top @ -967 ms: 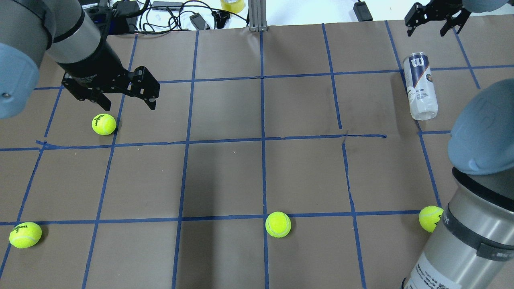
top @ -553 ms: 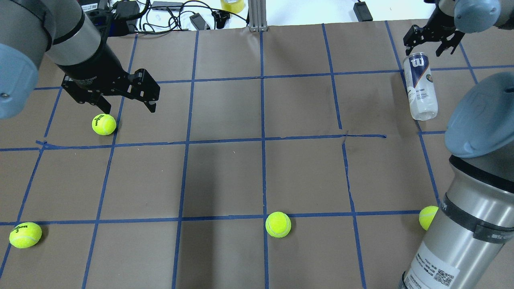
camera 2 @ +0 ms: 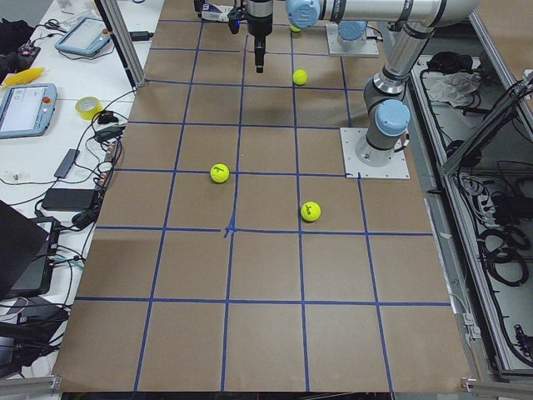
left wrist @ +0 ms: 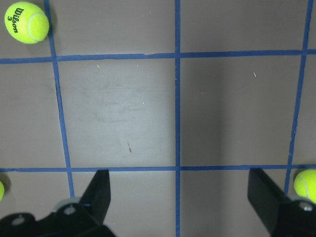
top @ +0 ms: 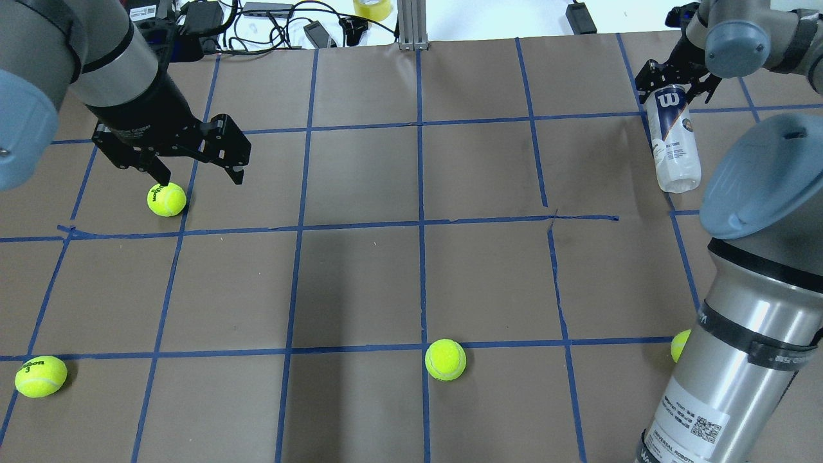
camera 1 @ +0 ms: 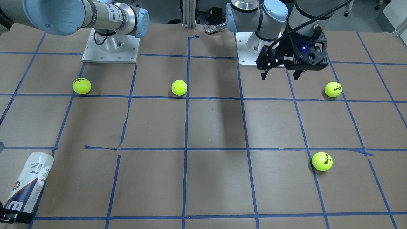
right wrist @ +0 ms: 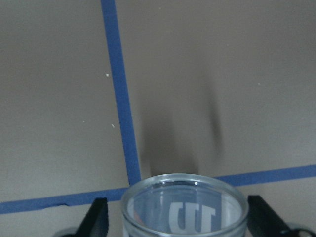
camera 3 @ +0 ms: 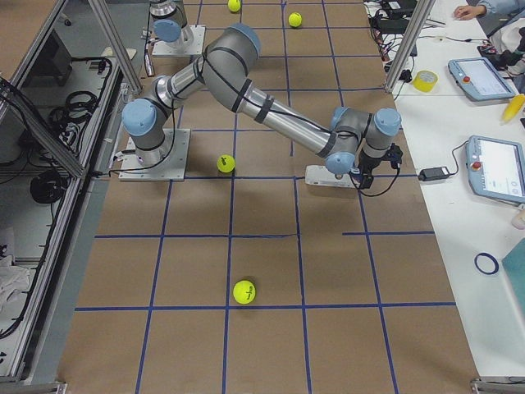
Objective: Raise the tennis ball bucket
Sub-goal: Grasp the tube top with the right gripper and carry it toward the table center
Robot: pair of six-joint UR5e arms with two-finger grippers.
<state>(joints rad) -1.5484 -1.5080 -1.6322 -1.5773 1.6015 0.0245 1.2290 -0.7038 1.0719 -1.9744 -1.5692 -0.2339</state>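
The tennis ball bucket (top: 672, 138) is a clear tube with a white and navy "W" label. It lies on its side at the table's far right, and also shows in the front-facing view (camera 1: 30, 181). My right gripper (top: 672, 82) is open and straddles the tube's far "W" end. In the right wrist view the tube's round rim (right wrist: 183, 187) sits between the fingers (right wrist: 97, 217) without being clamped. My left gripper (top: 200, 175) is open and empty, hovering just beyond a tennis ball (top: 166, 199) at the left.
Other tennis balls lie at the near left (top: 40, 376), near centre (top: 445, 359) and near right (top: 680, 345), the last half hidden by my right arm. Cables, a tape roll (top: 373, 8) and a metal post (top: 411, 26) line the far edge.
My right gripper has come down and toward me from beyond the tube and now straddles its far end. My left gripper has barely moved.
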